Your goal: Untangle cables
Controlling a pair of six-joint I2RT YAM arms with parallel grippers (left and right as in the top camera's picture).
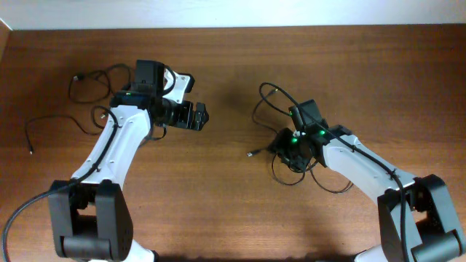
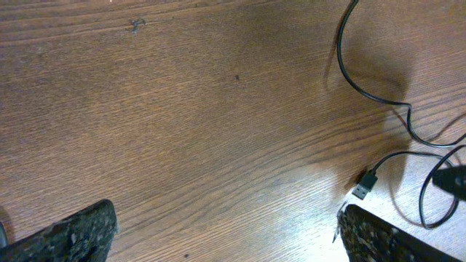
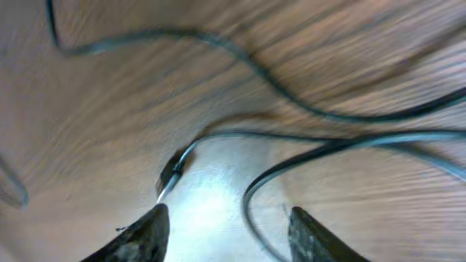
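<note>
Thin black cables lie in two groups. One tangle (image 1: 291, 164) loops under and around my right gripper (image 1: 282, 149), with a strand (image 1: 271, 98) arcing toward the back and a plug (image 1: 251, 153) pointing left. In the right wrist view the gripper (image 3: 227, 212) is open just above the wood. A cable loop (image 3: 251, 207) curves between its fingers without being clamped, and a plug (image 3: 171, 175) lies just ahead of the left fingertip (image 3: 145, 233). My left gripper (image 1: 199, 115) (image 2: 226, 215) is wide open over bare wood, with a USB plug (image 2: 364, 185) and a cable (image 2: 349, 73) to its right.
More loose black cables (image 1: 91, 84) lie at the far left behind the left arm, and one strand (image 1: 36, 127) runs toward the left edge. The wooden table (image 1: 233, 211) ends at a pale wall strip along the back.
</note>
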